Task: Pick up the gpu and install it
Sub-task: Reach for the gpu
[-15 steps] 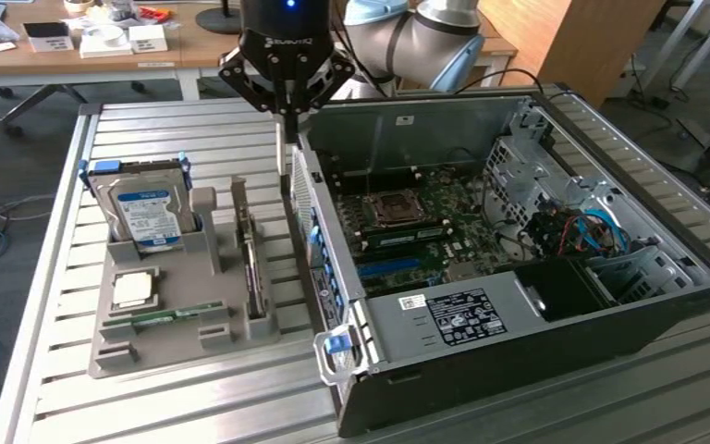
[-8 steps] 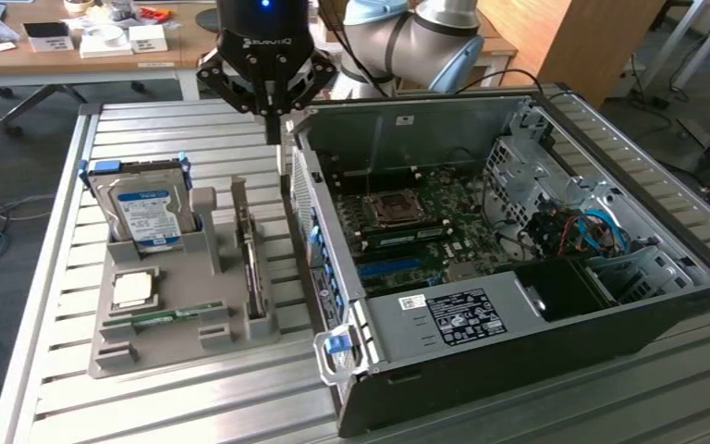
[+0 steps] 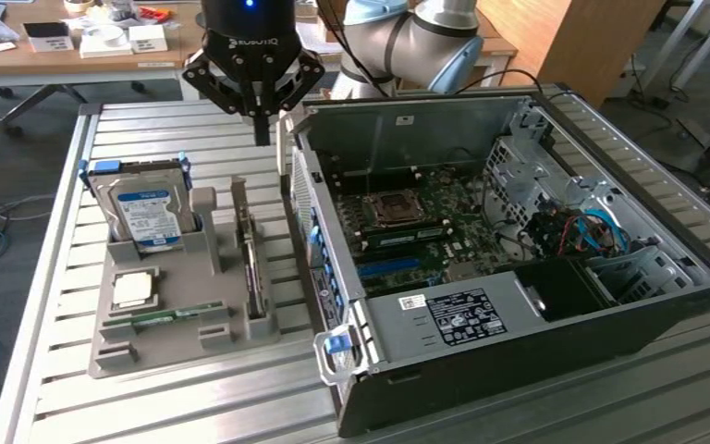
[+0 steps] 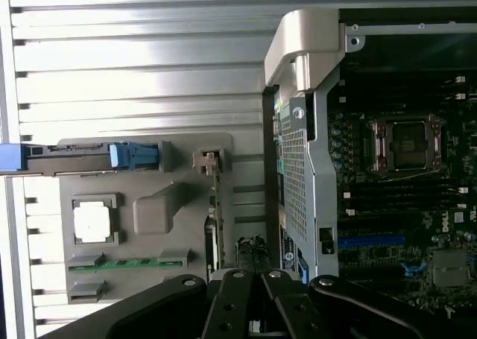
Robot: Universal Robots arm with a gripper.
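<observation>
table: you've got a slatted metal table
tray: grey parts tray sits flat on it, 9 o'clock of the case
case: open pc case, 3 o'clock, just beside the tray

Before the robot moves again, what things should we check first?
1. Gripper empty: ok, nothing is in it.
2. Jaws open for grabbing: not ok, they are shut.
3. gpu ready: ok, it stands on edge in the gray holder, and the gripper is not touching it.
4. Gripper lined up over the gpu: cannot tell. It hangs above the table, close to the computer case wall.
5. Case open: ok, the motherboard shows.
6. Blue slot free: ok, no card stands in it.
</observation>
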